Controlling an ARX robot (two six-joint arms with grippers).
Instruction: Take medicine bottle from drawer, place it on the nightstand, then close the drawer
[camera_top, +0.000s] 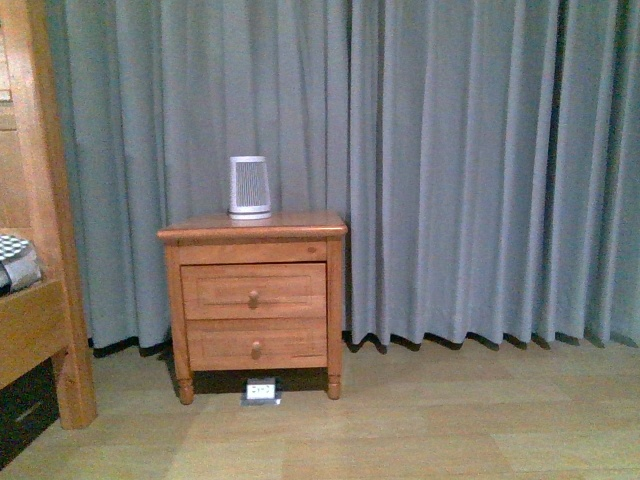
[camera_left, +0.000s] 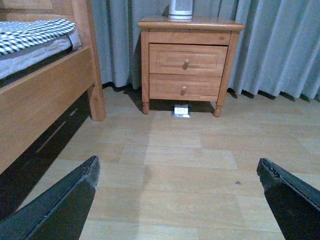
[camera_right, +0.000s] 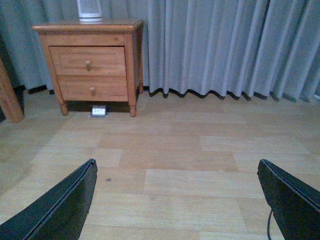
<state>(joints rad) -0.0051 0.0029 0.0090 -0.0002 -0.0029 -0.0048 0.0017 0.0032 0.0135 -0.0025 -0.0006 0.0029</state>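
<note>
I read the left gripper (camera_left: 177, 167) and right gripper (camera_right: 175, 167) as spread wide, their black tapered fingers holding nothing. Ahead of both lies smooth, pale wood-plank floor (camera_left: 190, 150), open up to the nightstand (camera_top: 252, 227), which is honey-brown with a rounded top edge and turned legs. Its upper drawer (camera_top: 215, 290) sits flush shut, and the medicine bottle is not visible. A ribbed white device (camera_top: 249, 186) stands on top, with a grey pleated curtain (camera_top: 450, 150) behind.

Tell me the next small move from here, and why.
Probably drive closer to the nightstand and line the left pincer up with the knob of the upper drawer. That drawer is fully shut, no bottle shows, and both the left and the right pincer hang open and empty over floor, well short of it.
</note>
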